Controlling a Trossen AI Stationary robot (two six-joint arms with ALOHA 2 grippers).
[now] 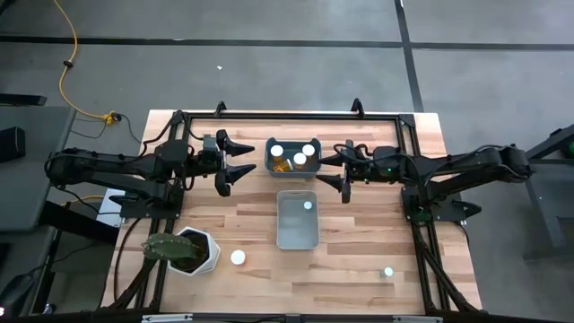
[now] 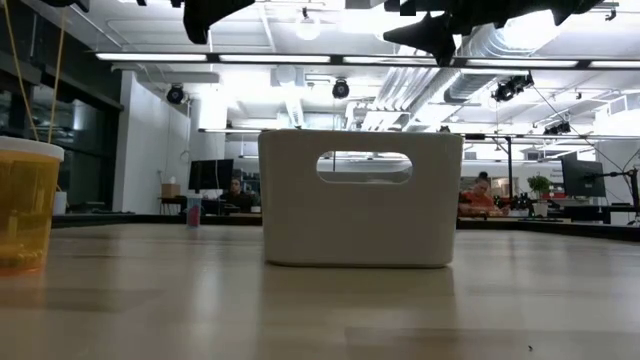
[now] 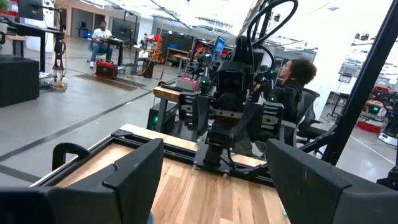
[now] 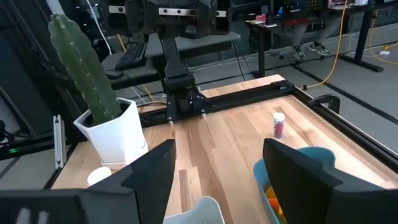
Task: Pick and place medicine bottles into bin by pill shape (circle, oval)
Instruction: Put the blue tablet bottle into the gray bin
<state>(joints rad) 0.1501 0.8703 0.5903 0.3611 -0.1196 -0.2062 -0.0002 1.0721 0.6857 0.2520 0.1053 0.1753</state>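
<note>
Grippers (image 1: 235,162) (image 1: 334,170) open, some bottles (image 1: 293,156) binned, labels unreadable

- Low view, left edge: the amber bottle (image 2: 24,205) is cut off, so we only see part of it.
- High view, lower right: the small pale-capped bottle (image 1: 387,271) is too tiny for us to read its pill shape.
- Low view: the white bin (image 2: 360,198) hides its contents from us.

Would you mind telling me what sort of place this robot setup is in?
Probably an open-plan robotics lab or workshop: exposed ceiling ducts and strip lights overhead, rows of desks with monitors, and a person seated nearby.
</note>
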